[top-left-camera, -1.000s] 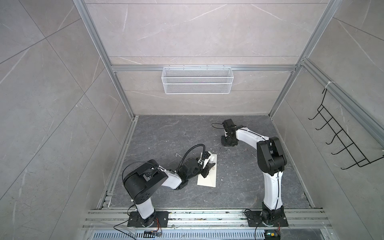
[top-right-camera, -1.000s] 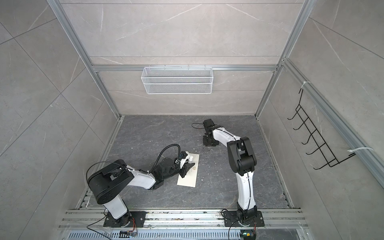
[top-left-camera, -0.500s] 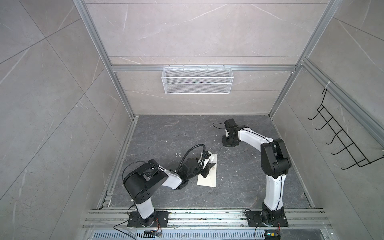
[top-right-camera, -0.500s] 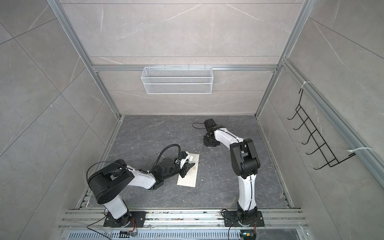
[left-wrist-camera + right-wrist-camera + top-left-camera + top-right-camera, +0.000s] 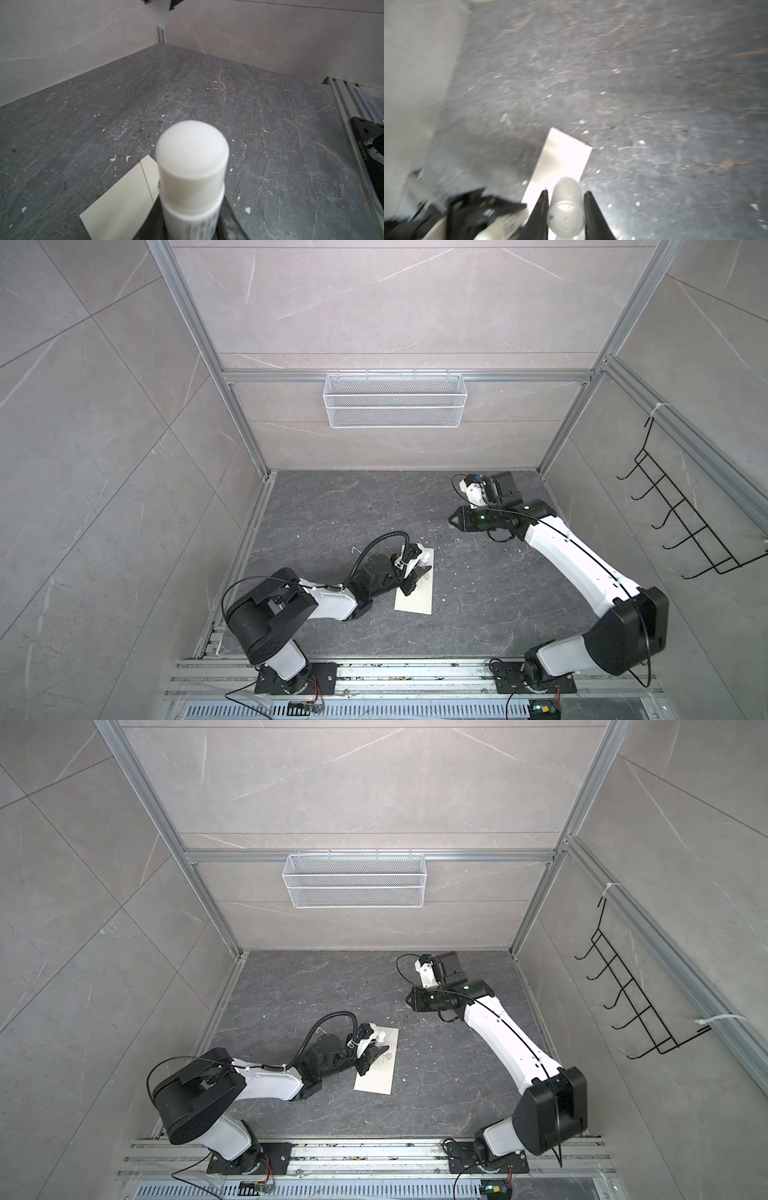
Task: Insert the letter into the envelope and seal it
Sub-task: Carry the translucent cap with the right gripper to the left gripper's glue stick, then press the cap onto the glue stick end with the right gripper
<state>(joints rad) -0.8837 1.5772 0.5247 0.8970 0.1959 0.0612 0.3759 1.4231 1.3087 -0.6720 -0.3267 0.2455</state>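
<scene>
The cream-white envelope [image 5: 415, 595] [image 5: 376, 1075] lies flat on the dark stone floor, near the middle. My left gripper [image 5: 417, 580] [image 5: 374, 1060] hovers low over its far half, shut on a white cylindrical tube [image 5: 191, 162] [image 5: 380, 1038] that points out past the fingers. A corner of the envelope [image 5: 120, 199] shows beside the tube. My right gripper [image 5: 454, 520] [image 5: 410, 998] is at the back right, well apart from the envelope [image 5: 562, 153], shut on a small translucent white cap [image 5: 565, 209]. The letter is out of view.
A white wire basket [image 5: 395, 406] hangs on the back wall and a black hook rack [image 5: 690, 526] on the right wall. Small white scraps [image 5: 113, 159] are scattered over the floor. Aluminium rails [image 5: 374, 672] run along the front edge.
The right arm's elbow has swung down toward the front right and its gripper now points left, staying near the same spot. The left arm's elbow has shifted a little toward the front left, and the envelope has not moved.
</scene>
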